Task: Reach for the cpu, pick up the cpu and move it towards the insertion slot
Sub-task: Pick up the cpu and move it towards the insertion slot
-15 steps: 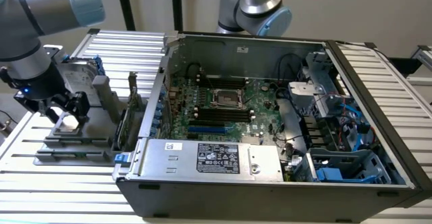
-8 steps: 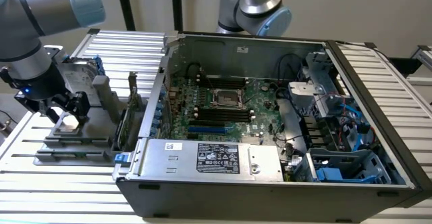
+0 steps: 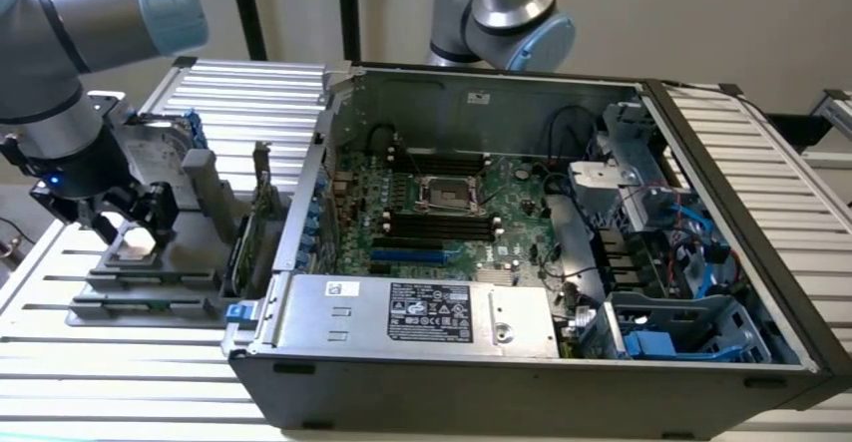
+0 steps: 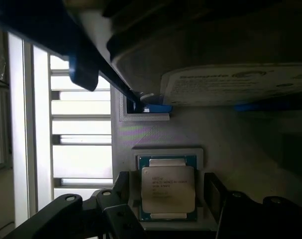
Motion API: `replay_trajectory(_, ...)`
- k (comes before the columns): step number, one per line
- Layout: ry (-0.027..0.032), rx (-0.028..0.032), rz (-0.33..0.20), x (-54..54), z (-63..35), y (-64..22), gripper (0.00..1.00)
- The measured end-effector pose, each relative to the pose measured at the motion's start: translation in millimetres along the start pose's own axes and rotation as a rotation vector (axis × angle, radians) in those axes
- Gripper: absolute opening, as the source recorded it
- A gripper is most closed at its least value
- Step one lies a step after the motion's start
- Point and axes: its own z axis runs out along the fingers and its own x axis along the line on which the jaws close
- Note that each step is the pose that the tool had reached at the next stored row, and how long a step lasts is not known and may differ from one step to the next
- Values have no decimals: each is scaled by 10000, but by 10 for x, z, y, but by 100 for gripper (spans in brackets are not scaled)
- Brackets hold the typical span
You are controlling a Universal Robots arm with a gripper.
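- My gripper (image 3: 134, 234) stands low at the exterior view's left, fingers (image 4: 122, 209) spread wide, holding nothing.
- The cpu (image 4: 168, 189) lies flat in its grey holder (image 3: 147, 284), between my fingers, untouched.
- The insertion slot (image 3: 449, 195) sits rightward inside the open computer case (image 3: 533, 392), well apart.

Beige wall (image 3: 745, 23) behind a slatted white table (image 3: 107, 382).

Your exterior camera is looking down from well back over the computer case (image 3: 440, 387) and hand (image 3: 130, 230); your wrist camera is sitting close above the cpu (image 4: 168, 191) right below the hand, which both views are sharing.
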Motion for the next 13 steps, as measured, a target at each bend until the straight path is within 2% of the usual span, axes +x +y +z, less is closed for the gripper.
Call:
replay_trajectory(7,0,3,-3,0,13,0,71)
replay_trajectory(13,6,43,-77,-1,14,-1,71)
